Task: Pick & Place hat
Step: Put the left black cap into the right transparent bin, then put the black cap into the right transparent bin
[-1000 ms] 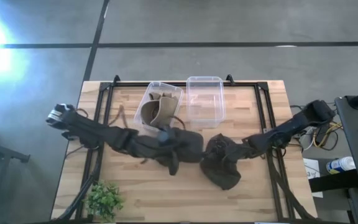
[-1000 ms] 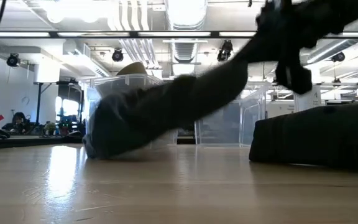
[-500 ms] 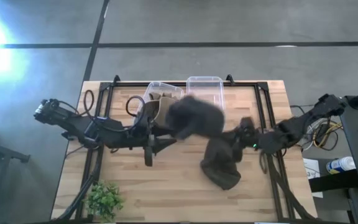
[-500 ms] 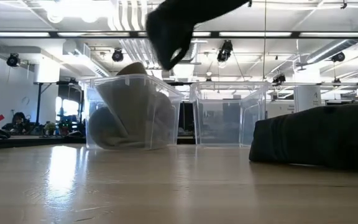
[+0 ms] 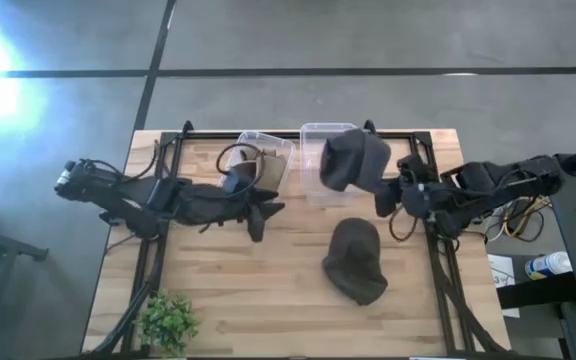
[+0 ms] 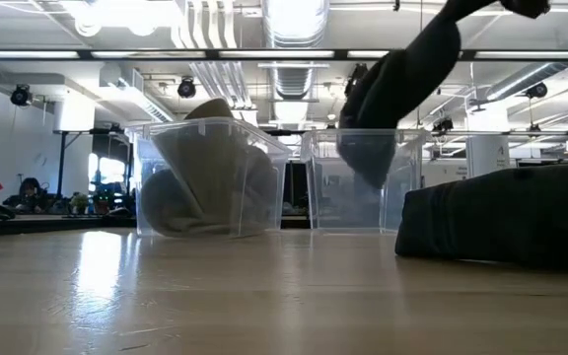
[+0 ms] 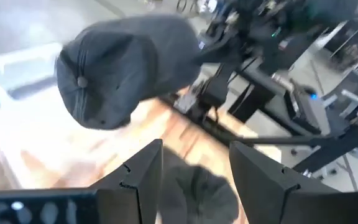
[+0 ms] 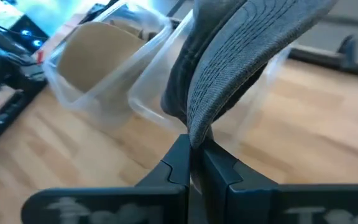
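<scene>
A dark grey cap [image 5: 351, 160] hangs in the air over the right clear bin [image 5: 313, 180], held by my right gripper [image 5: 381, 196], which is shut on it. In the low view the cap [image 6: 394, 84] droops toward that bin [image 6: 365, 197]. It also shows in the left wrist view [image 7: 120, 68]. My left gripper [image 5: 263, 215] is open and empty near the table's middle, beside the left clear bin [image 5: 268, 145], which holds a tan hat [image 5: 253, 175]. A second dark hat [image 5: 354, 262] lies flat on the table. My right gripper pinches the cap's stitched brim [image 8: 199, 127] at its edge between its two fingers. The fingers slant down from the table's right side. The cap is lifted clear of the table, and its crown [image 6: 368, 153] hangs lower than the gripper, over the right bin.
A small green plant [image 5: 166, 320] stands at the near left corner. The two clear bins stand side by side at the far edge. Black frame rails [image 5: 430, 190] run along the table's sides. Bare wood lies between the bins and the near edge.
The dark grey cap has gone from low near the table's middle up and toward the far right, and now hangs over the right bin. My right gripper has risen and drawn back toward the right edge with it. My left gripper has drawn back toward the table's left.
</scene>
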